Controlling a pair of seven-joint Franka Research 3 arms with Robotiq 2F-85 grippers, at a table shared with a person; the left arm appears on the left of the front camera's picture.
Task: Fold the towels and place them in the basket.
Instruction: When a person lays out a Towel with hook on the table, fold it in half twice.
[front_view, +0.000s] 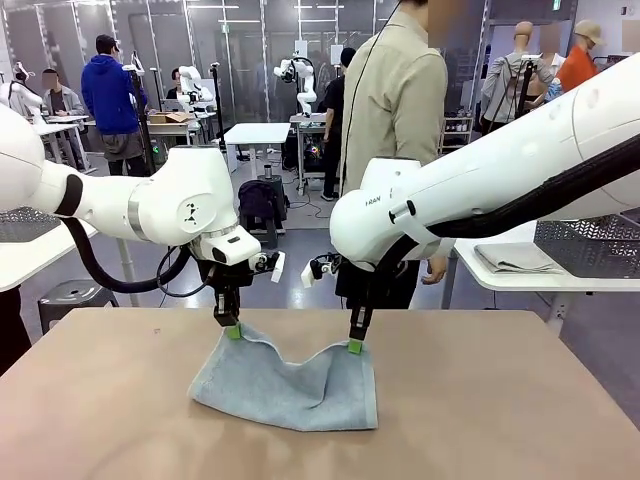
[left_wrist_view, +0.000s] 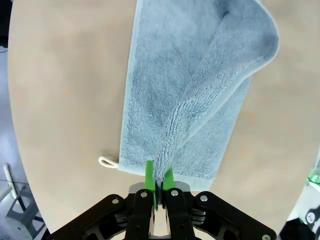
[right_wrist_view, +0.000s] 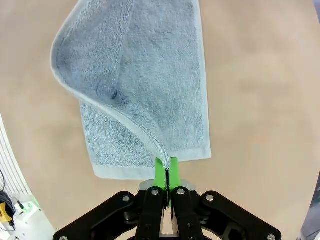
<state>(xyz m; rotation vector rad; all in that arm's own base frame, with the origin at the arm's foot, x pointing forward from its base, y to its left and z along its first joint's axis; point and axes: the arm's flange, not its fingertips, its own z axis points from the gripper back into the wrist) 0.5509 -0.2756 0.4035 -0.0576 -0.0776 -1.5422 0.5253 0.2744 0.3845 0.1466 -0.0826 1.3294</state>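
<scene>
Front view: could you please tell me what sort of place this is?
Probably a robotics lab: the left gripper and right gripper pinch a towel over a table, a person stands opposite, and white workbenches stand behind.

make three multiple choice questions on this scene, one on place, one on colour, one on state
1. Where does the towel lie?
A. in a basket
B. partly on the table, far edge lifted
C. on the floor
2. What colour is the towel?
A. light blue-grey
B. red
C. yellow
3. How is the left gripper?
A. wide open above the towel
B. shut on the towel's edge
C. shut on nothing
Key: 1 B, its near part rests on the tabletop while the left gripper and the right gripper hold the far edge up; 2 A, the terry reads pale blue-grey in both wrist views; 3 B, its green pads pinch the cloth.
</scene>
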